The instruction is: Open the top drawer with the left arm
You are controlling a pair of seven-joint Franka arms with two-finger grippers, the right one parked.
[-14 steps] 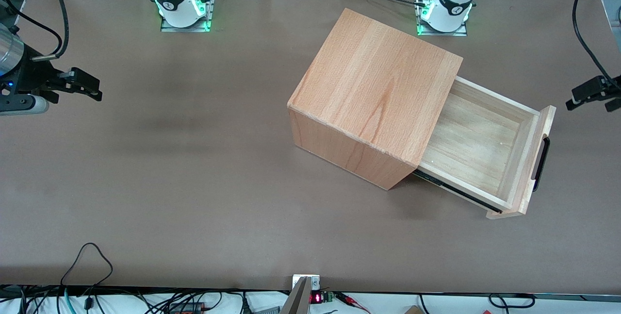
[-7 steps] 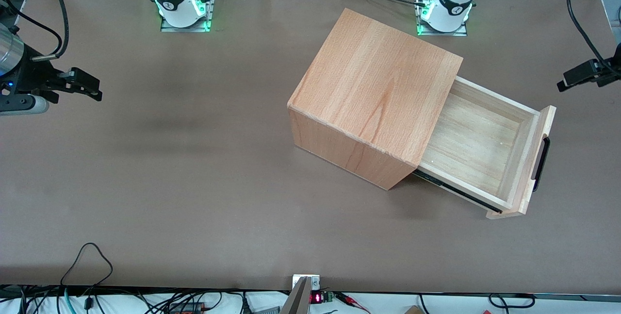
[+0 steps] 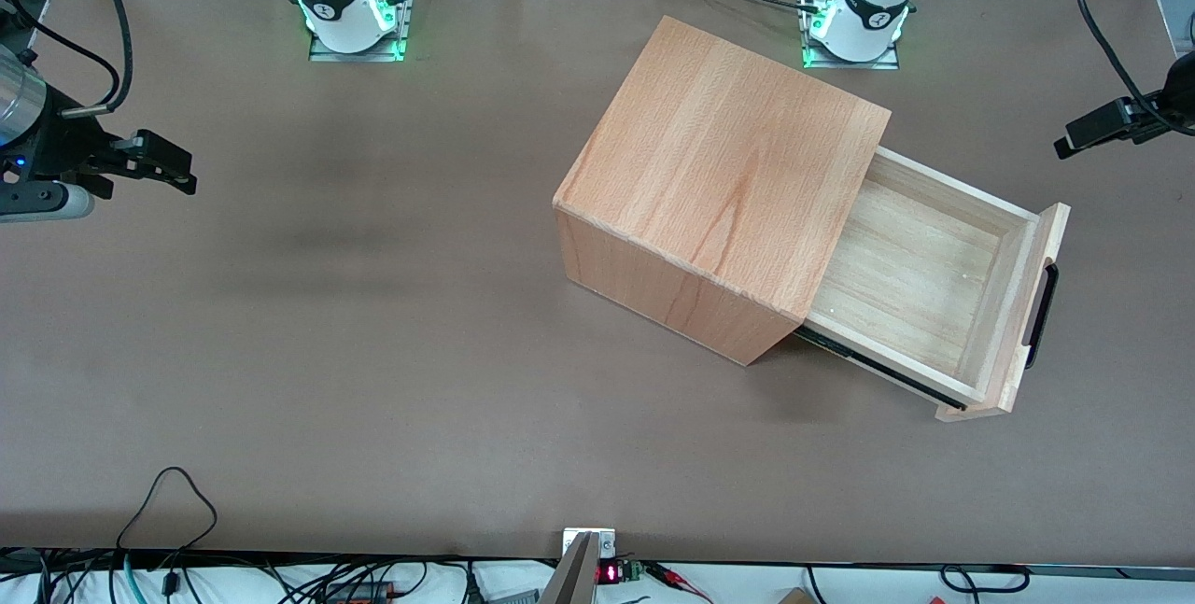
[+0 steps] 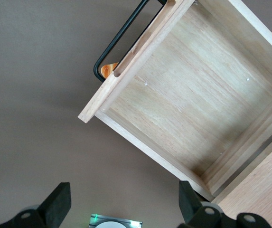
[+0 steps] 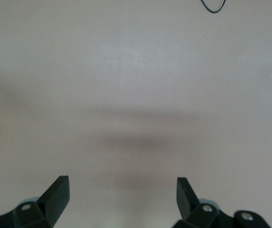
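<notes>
Tool [image 3: 1074, 135] wide apart, empty, touching nothing

Left arm [image 3: 1178, 92]: only its last link and a black cable show at the working arm's end of the bench, in the front view. Tool [image 3: 1074, 139] hangs in the air above the bench, gripping nothing, touching nothing, pointing toward the parked arm's end. Wrist view: both black fingers [image 4: 57, 203] spread wide with a clear gap between them, jaws fully apart, camera looking straight down. Left arm base [image 3: 864, 11] sits bolted at the bench edge farthest from the front camera, lit green.
</notes>
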